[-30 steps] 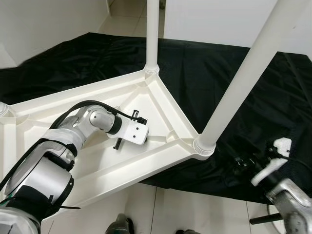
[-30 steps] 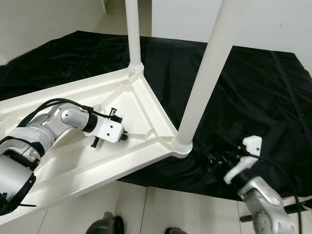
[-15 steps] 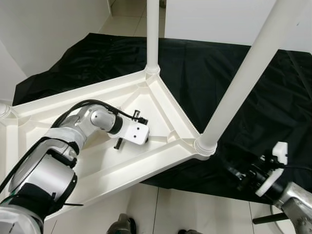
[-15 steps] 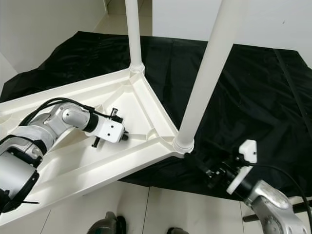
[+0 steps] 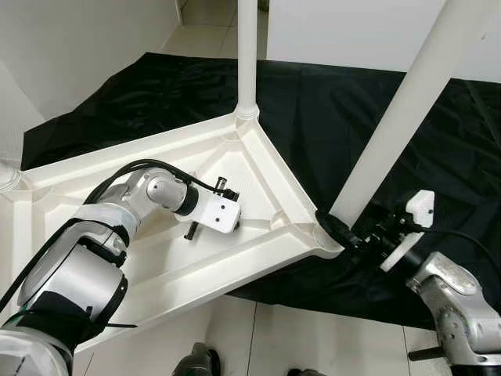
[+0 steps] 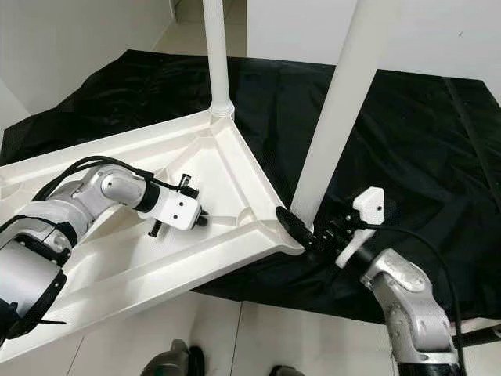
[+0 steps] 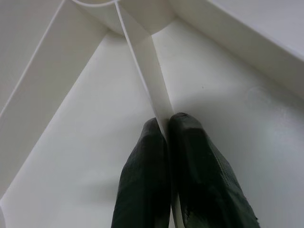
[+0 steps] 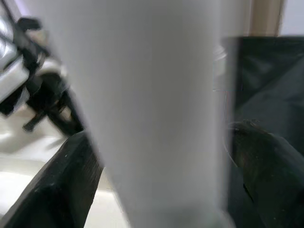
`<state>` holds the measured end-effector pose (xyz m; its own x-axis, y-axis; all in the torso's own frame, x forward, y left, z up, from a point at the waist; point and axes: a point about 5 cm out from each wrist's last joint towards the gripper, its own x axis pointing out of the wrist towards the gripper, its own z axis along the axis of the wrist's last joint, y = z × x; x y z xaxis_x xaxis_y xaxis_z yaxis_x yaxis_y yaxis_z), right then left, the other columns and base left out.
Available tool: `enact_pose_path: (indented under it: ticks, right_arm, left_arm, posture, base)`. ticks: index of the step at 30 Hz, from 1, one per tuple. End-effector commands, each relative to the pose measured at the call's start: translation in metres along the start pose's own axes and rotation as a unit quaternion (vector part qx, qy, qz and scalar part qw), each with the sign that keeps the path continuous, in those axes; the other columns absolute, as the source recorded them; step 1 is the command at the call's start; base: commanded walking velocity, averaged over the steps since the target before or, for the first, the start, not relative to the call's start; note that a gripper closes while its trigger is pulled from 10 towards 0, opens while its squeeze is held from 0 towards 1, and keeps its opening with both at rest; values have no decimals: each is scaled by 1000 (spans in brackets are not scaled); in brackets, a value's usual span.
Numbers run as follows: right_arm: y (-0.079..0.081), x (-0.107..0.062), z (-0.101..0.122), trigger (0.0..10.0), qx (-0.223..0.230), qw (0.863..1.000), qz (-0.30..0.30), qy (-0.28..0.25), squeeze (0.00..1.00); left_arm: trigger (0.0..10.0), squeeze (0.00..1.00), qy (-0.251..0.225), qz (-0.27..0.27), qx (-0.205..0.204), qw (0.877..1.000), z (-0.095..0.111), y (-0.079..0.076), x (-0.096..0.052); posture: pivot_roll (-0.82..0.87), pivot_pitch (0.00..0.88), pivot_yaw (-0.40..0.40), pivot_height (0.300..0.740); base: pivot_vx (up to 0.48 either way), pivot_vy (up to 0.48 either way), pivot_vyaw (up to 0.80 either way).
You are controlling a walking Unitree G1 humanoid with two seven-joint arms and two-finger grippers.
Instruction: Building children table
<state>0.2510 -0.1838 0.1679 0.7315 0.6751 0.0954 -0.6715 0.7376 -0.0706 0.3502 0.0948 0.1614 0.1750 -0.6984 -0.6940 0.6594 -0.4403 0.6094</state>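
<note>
My right gripper (image 6: 301,231) is nearest to me, reaching in at the near corner of the upturned white plastic children's table top (image 5: 258,168), which lies underside up on the black sheet (image 5: 329,102) spread over a raised work table. Its fingers (image 8: 52,190) straddle the foot of the thick white plastic table leg (image 5: 391,117) where it meets the corner socket; the wrist view has one finger on each side of the leg, so I judge them spread wide around it, though I cannot tell whether they press on it. I take this hold low on the leg because that is where it seats, and a grip there should let me steady or twist it home.

A little farther in, my left gripper (image 5: 235,215) is down inside the table's underside, its fingers (image 7: 147,166) pinched narrow on a thin white stiffening rib (image 7: 147,71) that runs toward a corner socket. I judge this pinch serves to brace the table top so it does not slide or turn while the right arm works.

Farthest away, the second white table leg (image 5: 246,47) stands upright in the far corner socket, apparently already seated.
</note>
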Motion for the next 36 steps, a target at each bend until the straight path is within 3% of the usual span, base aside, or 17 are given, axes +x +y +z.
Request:
enact_pose_path:
  ticks: [1,2,3,12,13,14,15,27,28,36]
  right_arm:
    - [1,1,-5,10000,-3,1000,-3,7,0]
    - [1,2,-6,10000,-3,1000,-5,8,0]
    - [3,7,-11,10000,5,1000,-23,2,0]
    - [6,15,-25,10000,24,997,-69,-2,0]
    - [6,15,-26,10000,25,997,-70,-2,0]
    - [6,15,-27,10000,27,997,-72,-2,0]
    - [6,16,-28,10000,29,997,-76,-4,0]
    - [1,18,-31,10000,39,991,-128,-27,0]
    - [1,19,-31,10000,45,988,-142,-32,0]
    - [-7,16,-32,10000,60,968,-235,-56,0]
  left_arm:
    - [1804,0,10,22,17,1000,1,-3,9]
    - [1804,0,10,23,17,1000,1,-2,9]
    - [10000,0,9,24,19,999,2,0,10]
    - [10000,0,1,41,14,999,6,8,10]
    - [10000,518,-2,44,11,999,7,10,10]
    - [10000,518,-3,46,9,999,8,11,10]
    - [10000,1000,-5,47,8,999,8,12,9]
    - [10000,1000,2,77,28,997,13,25,8]
    - [10000,0,3,85,32,996,14,28,6]
    - [10000,0,0,136,58,989,20,47,-4]
  posture:
    - [9,142,77,740]
    - [11,143,76,740]
    - [13,142,74,740]
    - [16,139,73,740]
    - [15,138,73,740]
    - [15,137,73,740]
    - [14,136,74,740]
    - [18,140,72,740]
    - [17,140,73,740]
    - [21,140,70,740]
  base:
    - [0,0,0]
    - [0,0,0]
    - [0,0,0]
    - [0,0,0]
    - [0,0,0]
    - [0,0,0]
    - [0,0,0]
    - [0,0,0]
    - [0,0,0]
    - [0,0,0]
